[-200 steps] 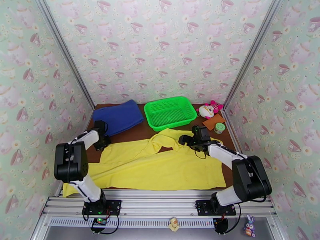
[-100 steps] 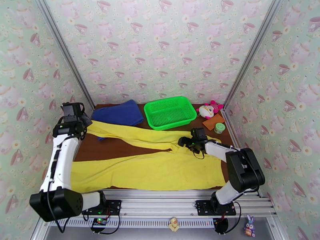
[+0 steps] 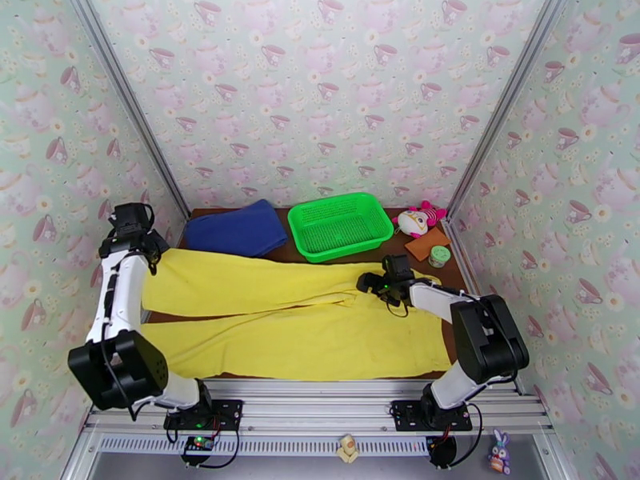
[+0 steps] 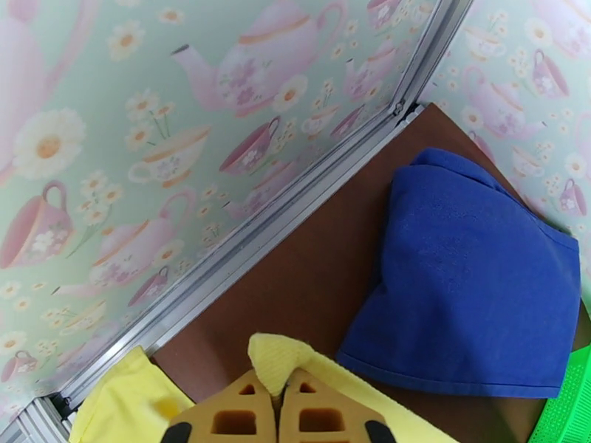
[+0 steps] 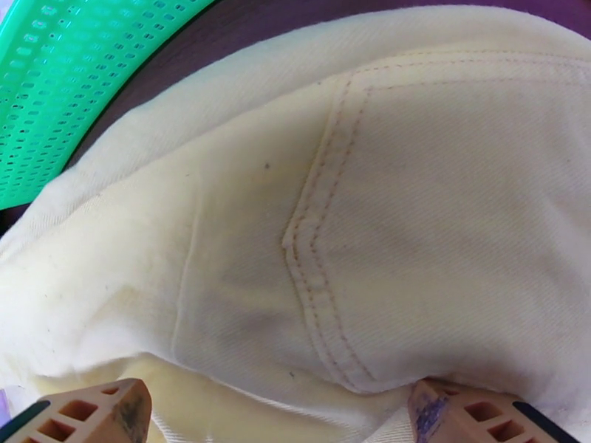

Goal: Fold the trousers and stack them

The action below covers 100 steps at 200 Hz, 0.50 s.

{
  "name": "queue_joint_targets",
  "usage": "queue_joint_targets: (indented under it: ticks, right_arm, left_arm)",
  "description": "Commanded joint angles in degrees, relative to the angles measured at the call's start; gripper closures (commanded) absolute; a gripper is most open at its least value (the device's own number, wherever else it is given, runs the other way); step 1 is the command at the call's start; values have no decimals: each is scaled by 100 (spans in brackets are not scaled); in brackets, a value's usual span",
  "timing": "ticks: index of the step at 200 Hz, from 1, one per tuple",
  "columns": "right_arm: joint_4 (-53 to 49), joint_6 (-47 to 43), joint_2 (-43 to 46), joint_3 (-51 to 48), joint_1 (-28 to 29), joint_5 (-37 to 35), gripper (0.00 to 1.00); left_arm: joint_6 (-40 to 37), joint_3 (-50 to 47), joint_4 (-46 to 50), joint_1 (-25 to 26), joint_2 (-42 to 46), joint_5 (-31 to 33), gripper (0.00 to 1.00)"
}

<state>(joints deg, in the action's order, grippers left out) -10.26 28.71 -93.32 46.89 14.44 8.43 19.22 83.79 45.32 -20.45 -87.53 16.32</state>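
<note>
Top view, so far: the trousers [image 3: 296,314] are being laid out flat across the table [image 3: 296,256], the far leg's cuff is being pinched shut by the left gripper [image 3: 132,226] and the right gripper [image 3: 370,283] is being held wide over the waist, so no fold yet; folding and stacking look undone, and nothing's being kept in the green basket [image 3: 340,226]. Left wrist: yellow hem is being clamped just beside the dark blue cloth [image 4: 473,275]. Right wrist: pocket stitching is being straddled by wide-apart fingertips [image 5: 111,407], nothing gripped.
</note>
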Motion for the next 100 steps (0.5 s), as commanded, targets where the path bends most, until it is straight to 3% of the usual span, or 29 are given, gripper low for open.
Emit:
queue_joint_targets:
  ticks: [1, 47, 70, 100]
  right_arm:
    - [-262, -219, 130, 51, 49, -401, 4]
    - [-42, -173, 1173, -366, 46, -698, 3]
    - [-276, -345, 554, -62, 133, 141, 3]
    - [-324, -172, -149, 212, 718, 174, 5]
  left_arm:
    - [73, 290, -425, -51, -305, 63, 100]
    - [152, 103, -833, -257, -337, -177, 99]
    - [415, -82, -998, -509, -250, -716, 99]
    - [521, -113, -1053, -614, -224, -1007, 99]
